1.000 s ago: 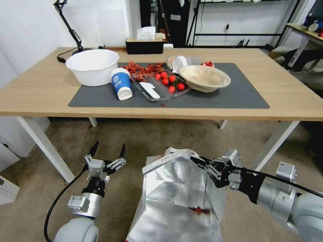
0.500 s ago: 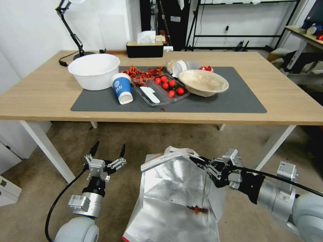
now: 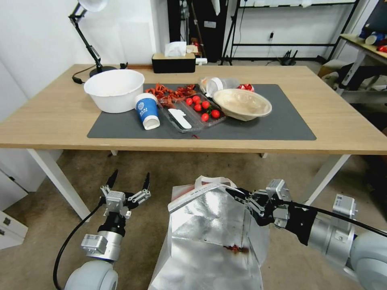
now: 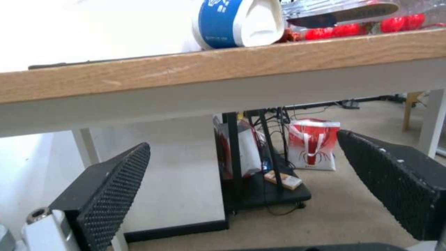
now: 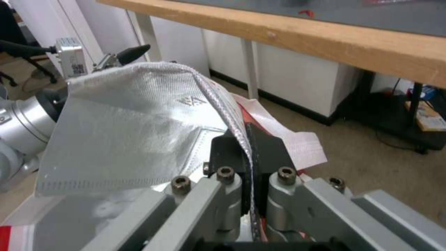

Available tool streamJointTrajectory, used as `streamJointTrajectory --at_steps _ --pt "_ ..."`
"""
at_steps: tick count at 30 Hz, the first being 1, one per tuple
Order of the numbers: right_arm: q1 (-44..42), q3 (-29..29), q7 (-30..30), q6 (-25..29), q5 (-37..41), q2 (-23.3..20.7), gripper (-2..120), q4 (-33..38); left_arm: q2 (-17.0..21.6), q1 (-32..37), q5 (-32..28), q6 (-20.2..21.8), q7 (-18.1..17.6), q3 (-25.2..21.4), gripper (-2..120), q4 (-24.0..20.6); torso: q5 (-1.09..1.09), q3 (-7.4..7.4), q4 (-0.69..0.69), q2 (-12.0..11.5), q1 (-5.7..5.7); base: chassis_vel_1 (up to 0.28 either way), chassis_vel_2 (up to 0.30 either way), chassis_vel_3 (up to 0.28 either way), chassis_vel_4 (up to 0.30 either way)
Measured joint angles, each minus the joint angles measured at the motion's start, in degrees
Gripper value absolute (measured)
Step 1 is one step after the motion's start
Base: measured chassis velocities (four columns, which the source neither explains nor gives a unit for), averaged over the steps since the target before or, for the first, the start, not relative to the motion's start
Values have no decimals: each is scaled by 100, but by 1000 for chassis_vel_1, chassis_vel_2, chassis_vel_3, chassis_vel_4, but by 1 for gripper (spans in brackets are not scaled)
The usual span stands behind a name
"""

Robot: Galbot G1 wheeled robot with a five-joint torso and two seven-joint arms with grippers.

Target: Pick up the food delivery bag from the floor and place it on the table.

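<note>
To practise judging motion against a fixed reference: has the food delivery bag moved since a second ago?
No: the food delivery bag in the right gripper has stayed in place below the edge of the table.

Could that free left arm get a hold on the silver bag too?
Probably yes: the left gripper hangs open beside the food delivery bag, nothing between them, while the right gripper pinches its rim.

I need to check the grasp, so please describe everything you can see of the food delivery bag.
The food delivery bag is large and boxy, its open mouth showing creased silver foil lining with a small red stain inside. The outside is white and red, and a white strap handle rises at its far edge. It is in front of the table, below its top. The right gripper is shut on its foil rim; the left gripper is open beside it, apart.
</note>
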Motion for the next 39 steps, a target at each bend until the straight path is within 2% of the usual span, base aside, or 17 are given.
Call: streamJointTrajectory --at_steps 24,34,39 --pt "-53 -4 -127 59 3 3 0 0 34 4 -6 81 -17 -25 100 -39 0 299 0 501 202 0 0 0 0" --pt "-77 -3 -231 138 4 3 0 0 34 12 -3 81 -17 -39 100 -40 0 514 -1 869 355 0 0 0 0" --pt "-74 1 -248 145 8 7 0 0 34 11 -2 81 -16 -38 100 -41 0 569 0 965 398 0 0 0 0"
